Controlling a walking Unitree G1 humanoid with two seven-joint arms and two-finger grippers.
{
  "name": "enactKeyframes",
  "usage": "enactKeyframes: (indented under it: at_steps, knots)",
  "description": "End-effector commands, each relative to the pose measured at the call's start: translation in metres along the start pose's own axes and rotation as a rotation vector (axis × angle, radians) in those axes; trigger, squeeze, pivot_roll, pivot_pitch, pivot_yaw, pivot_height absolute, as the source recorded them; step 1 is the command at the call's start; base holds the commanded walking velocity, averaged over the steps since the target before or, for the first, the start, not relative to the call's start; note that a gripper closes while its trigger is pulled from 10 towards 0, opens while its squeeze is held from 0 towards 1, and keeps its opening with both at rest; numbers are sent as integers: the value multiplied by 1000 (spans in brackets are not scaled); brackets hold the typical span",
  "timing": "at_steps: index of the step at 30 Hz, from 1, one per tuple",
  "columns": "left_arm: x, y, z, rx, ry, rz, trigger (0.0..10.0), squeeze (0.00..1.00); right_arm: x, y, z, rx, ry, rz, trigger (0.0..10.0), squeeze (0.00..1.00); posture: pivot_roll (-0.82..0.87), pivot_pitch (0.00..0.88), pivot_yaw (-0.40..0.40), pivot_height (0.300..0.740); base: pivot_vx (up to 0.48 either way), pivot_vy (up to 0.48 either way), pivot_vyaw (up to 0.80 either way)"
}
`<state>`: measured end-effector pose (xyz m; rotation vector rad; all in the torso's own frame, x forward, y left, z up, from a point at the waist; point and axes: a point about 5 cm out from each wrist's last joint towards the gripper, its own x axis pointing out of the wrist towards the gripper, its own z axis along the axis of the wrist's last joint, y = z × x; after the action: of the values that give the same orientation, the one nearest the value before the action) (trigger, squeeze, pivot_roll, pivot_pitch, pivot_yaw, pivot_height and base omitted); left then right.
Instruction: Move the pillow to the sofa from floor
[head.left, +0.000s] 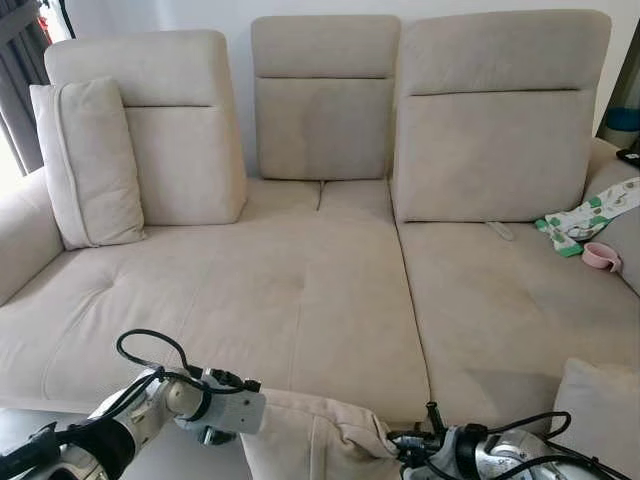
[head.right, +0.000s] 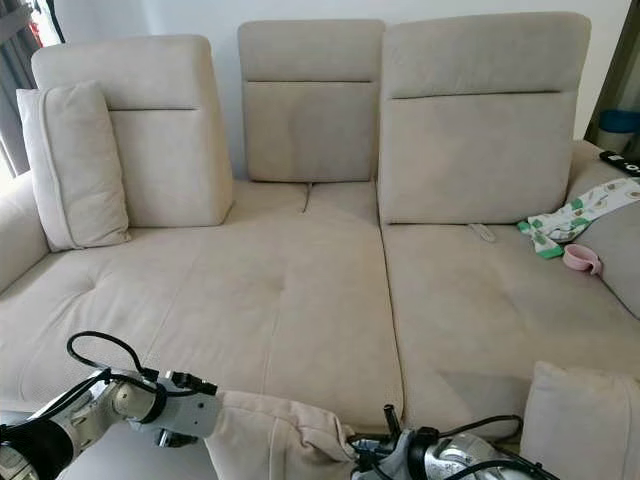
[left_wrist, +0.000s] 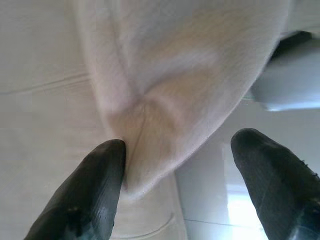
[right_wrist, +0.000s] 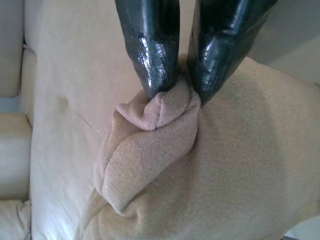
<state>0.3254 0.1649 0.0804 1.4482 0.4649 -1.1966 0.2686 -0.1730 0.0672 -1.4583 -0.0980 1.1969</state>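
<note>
A beige pillow (head.left: 310, 435) hangs in front of the sofa (head.left: 300, 290), level with the seat's front edge. My right gripper (right_wrist: 180, 92) is shut on a bunched fold at the pillow's (right_wrist: 225, 165) corner, on its right side. My left gripper (left_wrist: 178, 144) is open at the pillow's left side, with a corner of the pillow (left_wrist: 175, 75) lying between its fingers (left_wrist: 100, 180). One finger touches the fabric and the other stands apart. In the left eye view both wrists flank the pillow, the left (head.left: 232, 410) and the right (head.left: 440, 450).
A second beige pillow (head.left: 90, 165) leans upright at the sofa's left end and another (head.left: 600, 415) sits at the front right. A green-patterned cloth (head.left: 585, 215) and a pink object (head.left: 602, 257) lie on the right seat. The broad middle seat is bare.
</note>
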Motion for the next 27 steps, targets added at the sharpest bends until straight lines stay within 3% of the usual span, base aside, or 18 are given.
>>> enactKeyframes:
  at_steps: [1,10,11,12,13,18,27]
  knots:
    - [5,-15,0,47,19,-81,10000,0,3,-7,6,-27,-27,-18,0,0,126,0,62,553,0,0,0]
    - [16,-24,16,9,-41,-70,10000,0,6,-14,11,-4,-29,-94,0,0,129,0,57,553,0,0,0]
    - [16,-24,17,1,-47,-66,3216,0,6,-15,11,1,-29,-109,0,0,130,0,56,553,0,0,0]
    - [16,-24,17,1,-47,-66,3216,0,6,-15,11,1,-29,-109,0,0,130,0,56,553,0,0,0]
    - [15,-24,17,-1,-51,-65,0,0,6,-16,12,4,-28,-123,0,0,133,0,56,553,0,0,0]
    - [12,-21,17,0,-57,-48,0,0,5,-18,13,18,-25,-178,0,0,134,0,57,553,0,0,0]
    - [0,-3,14,10,-29,35,0,0,4,-23,17,81,-19,-305,0,0,133,0,62,553,0,0,0]
